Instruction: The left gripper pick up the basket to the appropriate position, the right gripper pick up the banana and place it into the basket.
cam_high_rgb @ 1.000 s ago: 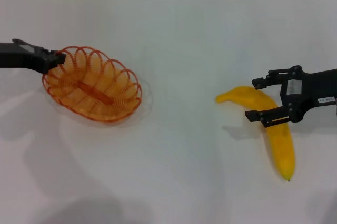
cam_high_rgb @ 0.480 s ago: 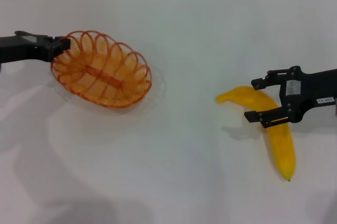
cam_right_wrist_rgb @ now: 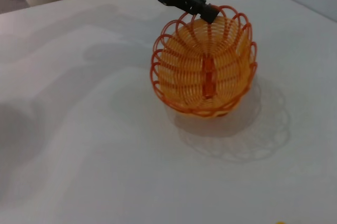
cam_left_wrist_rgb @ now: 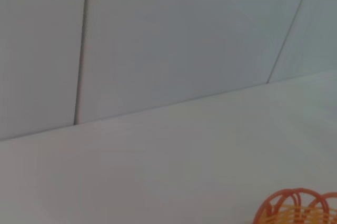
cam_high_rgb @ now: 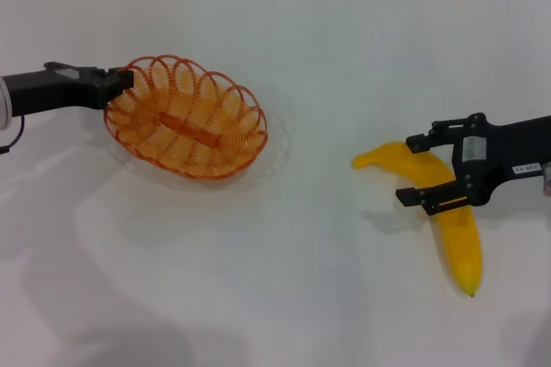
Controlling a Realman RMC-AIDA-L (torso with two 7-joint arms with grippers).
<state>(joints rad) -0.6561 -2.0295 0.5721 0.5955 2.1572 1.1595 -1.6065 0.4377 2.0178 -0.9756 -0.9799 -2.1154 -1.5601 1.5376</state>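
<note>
On the left of the white table: the left gripper clamped on the far-left rim of the basket, carrying it just above the surface, a shadow showing beneath in the right wrist view. Basket tilted a little, empty, well apart from the banana. Step in hand, by judgement: bringing the basket toward the middle, not yet set down.

On the right: the right gripper spread wide and straddling the upper half of the banana, one finger on each side, not closed on it. Banana flat on the table, stem end pointing toward the centre, tip toward the robot.

Next, most likely: lowering the basket level at a reachable spot and letting go; then squeezing across the banana, lifting, and laying it lengthwise, since longer than the basket is wide.
</note>
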